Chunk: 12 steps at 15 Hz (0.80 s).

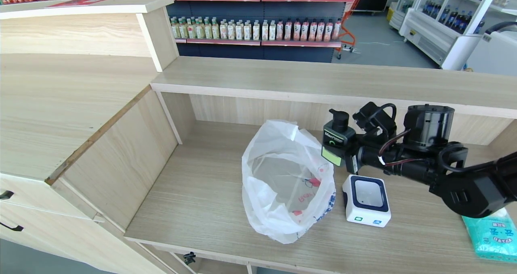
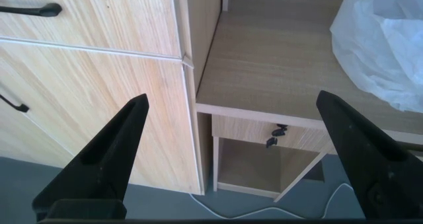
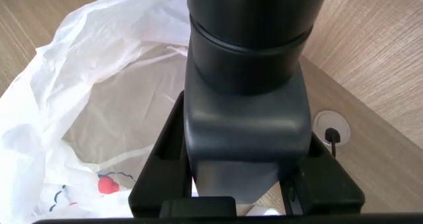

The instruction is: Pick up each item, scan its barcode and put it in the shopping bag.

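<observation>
The right claw (image 1: pixel 346 157) is clamped on the lower body of a black plastic pump bottle with a green label (image 1: pixel 338 139) and holds it upright in the air above the light wooden table (image 1: pixel 194 209). Just below this claw, a little nearer the robot, sits the white box-shaped barcode scanner (image 1: pixel 366 200), its dark-rimmed window facing up. Just beside the claw on its left is the white translucent plastic shopping bag (image 1: pixel 286 181), mouth open. In the right wrist view the bottle (image 3: pixel 248 85) hangs over the bag's near edge.

Only the bag's own red and blue print can be seen inside it, so probably nothing has been bagged yet. The bottle looks like the first item. Whether its barcode has been read cannot be told from here, and it has not been put in the bag.

Well apart from the claw, on its right and nearer the robot, a teal soft pack of tissues (image 1: pixel 492 235) lies on the table, untouched. It would need lifting, scanning and bagging.

The left claw (image 2: pixel 231 158) is spread wide with nothing in it, beside the wooden cupboard (image 2: pixel 99 85).
</observation>
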Tool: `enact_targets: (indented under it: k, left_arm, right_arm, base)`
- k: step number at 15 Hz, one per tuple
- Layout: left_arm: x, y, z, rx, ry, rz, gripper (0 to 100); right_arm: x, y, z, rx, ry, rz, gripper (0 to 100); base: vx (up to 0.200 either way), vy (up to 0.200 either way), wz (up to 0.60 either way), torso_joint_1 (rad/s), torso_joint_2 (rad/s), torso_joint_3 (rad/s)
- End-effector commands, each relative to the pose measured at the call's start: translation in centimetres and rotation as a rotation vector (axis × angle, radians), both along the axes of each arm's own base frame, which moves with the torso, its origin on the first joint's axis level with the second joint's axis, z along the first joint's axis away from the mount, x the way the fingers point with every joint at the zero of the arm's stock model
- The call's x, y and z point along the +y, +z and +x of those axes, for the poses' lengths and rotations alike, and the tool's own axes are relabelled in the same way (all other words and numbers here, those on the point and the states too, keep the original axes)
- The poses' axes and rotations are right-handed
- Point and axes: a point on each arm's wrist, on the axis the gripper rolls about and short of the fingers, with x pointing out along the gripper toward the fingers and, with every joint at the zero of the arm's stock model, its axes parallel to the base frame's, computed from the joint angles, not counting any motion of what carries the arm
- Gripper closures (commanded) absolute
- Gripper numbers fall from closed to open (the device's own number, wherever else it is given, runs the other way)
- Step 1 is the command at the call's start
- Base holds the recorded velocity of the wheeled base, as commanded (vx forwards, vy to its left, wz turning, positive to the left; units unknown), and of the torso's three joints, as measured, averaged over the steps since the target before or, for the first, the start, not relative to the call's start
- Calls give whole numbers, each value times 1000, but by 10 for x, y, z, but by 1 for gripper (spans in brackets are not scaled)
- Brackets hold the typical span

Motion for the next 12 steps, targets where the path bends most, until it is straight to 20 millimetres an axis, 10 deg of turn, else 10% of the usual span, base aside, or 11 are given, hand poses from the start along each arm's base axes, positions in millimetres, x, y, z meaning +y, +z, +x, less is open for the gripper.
enact_targets:
  k: [1, 5, 12]
  left_arm:
    - [0, 0, 0, 1, 1, -1, 0]
    - [0, 0, 0, 2, 1, -1, 0]
    - [0, 0, 0, 1, 1, -1, 0]
  right_arm:
    - [2, 8, -4, -25, 9, 9, 100]
    - [2, 13, -6, -42, 13, 15, 100]
    - [-5, -10, 6, 80, -23, 73, 100]
  base:
    - [0, 0, 0, 0, 0, 0]
    - [0, 0, 600, 2, 4, 4]
    - [0, 0, 0, 0, 0, 0]
